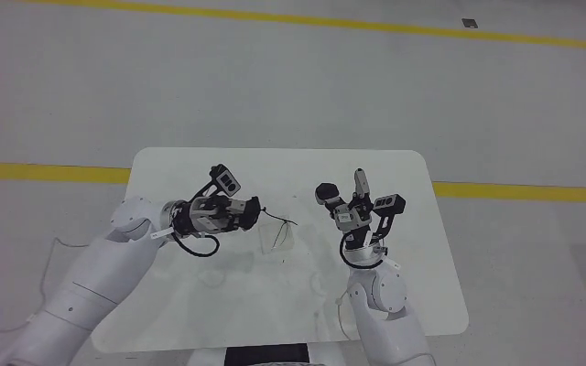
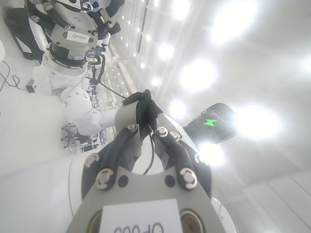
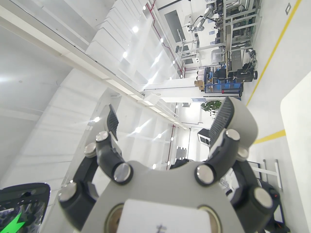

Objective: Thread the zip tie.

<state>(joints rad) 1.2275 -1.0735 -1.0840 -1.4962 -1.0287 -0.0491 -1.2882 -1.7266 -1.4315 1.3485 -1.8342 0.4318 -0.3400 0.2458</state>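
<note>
Your left claw [image 1: 251, 206] sits left of centre in the top view, above the white tabletop [image 1: 183, 174], and it is clenched on the black zip tie [image 1: 279, 218]. The thin strap sticks out from its tips toward the middle of the frame and ends well short of your right claw [image 1: 343, 188]. In the left wrist view, the fingertips [image 2: 132, 99] are pressed together at mid-frame around a dark bunched part of the tie. One strand runs from there toward the upper left, where the other arm stands. Another thin strand drops back between the claw's links toward the lower centre. It is probably the tie's other end, though the glare makes that hard to confirm. Your right claw stands just right of centre in the top view, pointing away from the tabletop, released and holding nothing. In the right wrist view its ribbed fingers [image 3: 220, 115] are spread wide apart, and a corner of the tabletop shows at the right edge.
</note>
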